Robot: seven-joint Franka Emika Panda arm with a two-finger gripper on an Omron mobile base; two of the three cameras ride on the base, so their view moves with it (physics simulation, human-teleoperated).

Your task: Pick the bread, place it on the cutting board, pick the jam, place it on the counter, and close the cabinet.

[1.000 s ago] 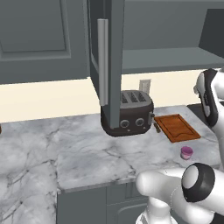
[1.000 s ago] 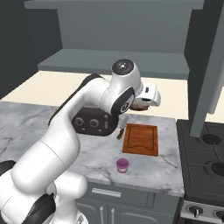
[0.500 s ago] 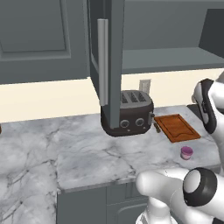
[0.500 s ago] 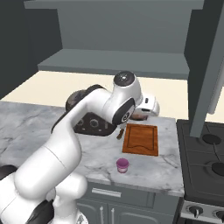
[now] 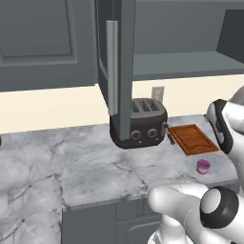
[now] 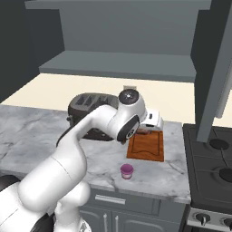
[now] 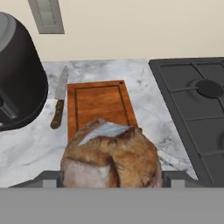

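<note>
The gripper pinches the bread between its fingers, holding the brown loaf in the air above the near end of the cutting board. A knife lies between board and toaster. The jam stands on the counter, near its front edge.

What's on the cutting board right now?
The cutting board looks bare; the bread, close in the hand view, covers its near end, so that part can't be checked.

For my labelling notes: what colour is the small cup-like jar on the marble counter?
Pink-purple jar; clearest in the right base view.
</note>
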